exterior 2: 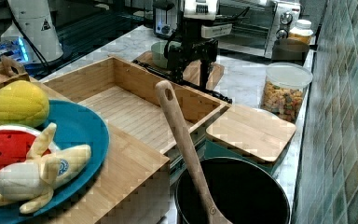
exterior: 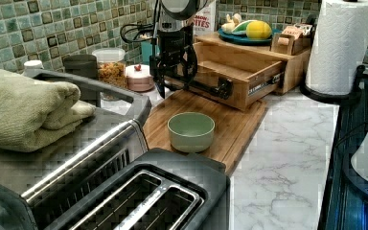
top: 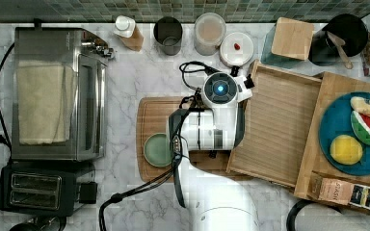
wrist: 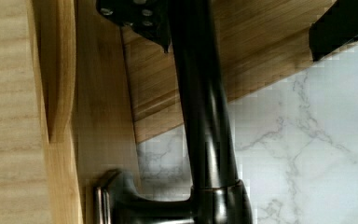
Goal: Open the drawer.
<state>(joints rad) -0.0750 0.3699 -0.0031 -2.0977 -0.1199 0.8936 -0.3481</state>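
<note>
Wooden and wide, the drawer (top: 279,125) stood pulled well out of its light-wood box (exterior: 287,67), so its grooved floor lay open to see. Its front hung over the far end of a darker bamboo cutting board (exterior: 230,124) on the marble tabletop (top: 125,86).

Along the drawer's front ran a long black bar handle (wrist: 205,116). The white robot arm (top: 212,130) reached down just there. The gripper (exterior: 175,79) sat at the handle, with one black finger (exterior: 159,79) on each side of the bar. In the wrist view the two fingers were apart, one close beside the bar and the other well off it, so the gripper looked open around the handle and not squeezing it.

A small green bowl (exterior: 190,130) sat on the cutting board, near the arm and apart from the drawer. On top of the box lay a blue plate (exterior 2: 81,128) with a toy melon slice (exterior 2: 0,151), a toy banana (exterior 2: 42,175) and a yellow toy lemon. A square wooden lid (exterior 2: 251,130) rested just beside the drawer's corner in the right view. A black pot (exterior 2: 235,193) held a wooden spoon (exterior 2: 184,140). A toaster oven (top: 58,91) with a folded green towel (exterior: 26,108) stood at the top view's left.
</note>
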